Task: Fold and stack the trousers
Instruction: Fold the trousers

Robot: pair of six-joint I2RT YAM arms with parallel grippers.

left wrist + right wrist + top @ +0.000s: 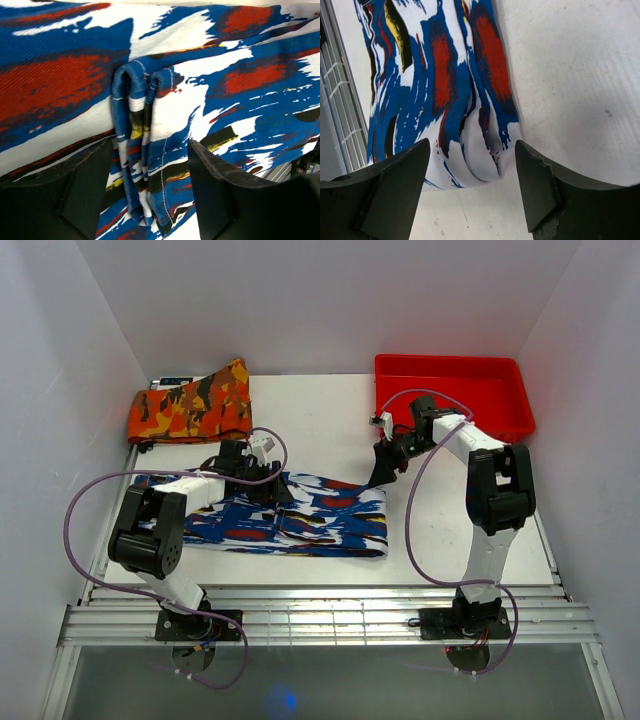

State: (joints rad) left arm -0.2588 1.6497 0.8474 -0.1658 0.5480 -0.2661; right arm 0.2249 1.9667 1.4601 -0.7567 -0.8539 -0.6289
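Note:
The trousers (300,520), blue and white with red patches, lie folded in a long band across the table's front middle. My left gripper (262,485) is open over the middle of the band. In the left wrist view the gripper (150,167) straddles a raised bunched hem of the trousers (50,85), with gaps on both sides. My right gripper (382,475) is open just above the band's far right corner. In the right wrist view the gripper (471,152) hangs over the layered corner of the trousers (445,65), and bare table shows beside it.
A folded orange camouflage garment (190,405) lies at the back left. A red tray (455,390) stands at the back right. White walls enclose the table, and a metal rail (330,620) runs along the near edge.

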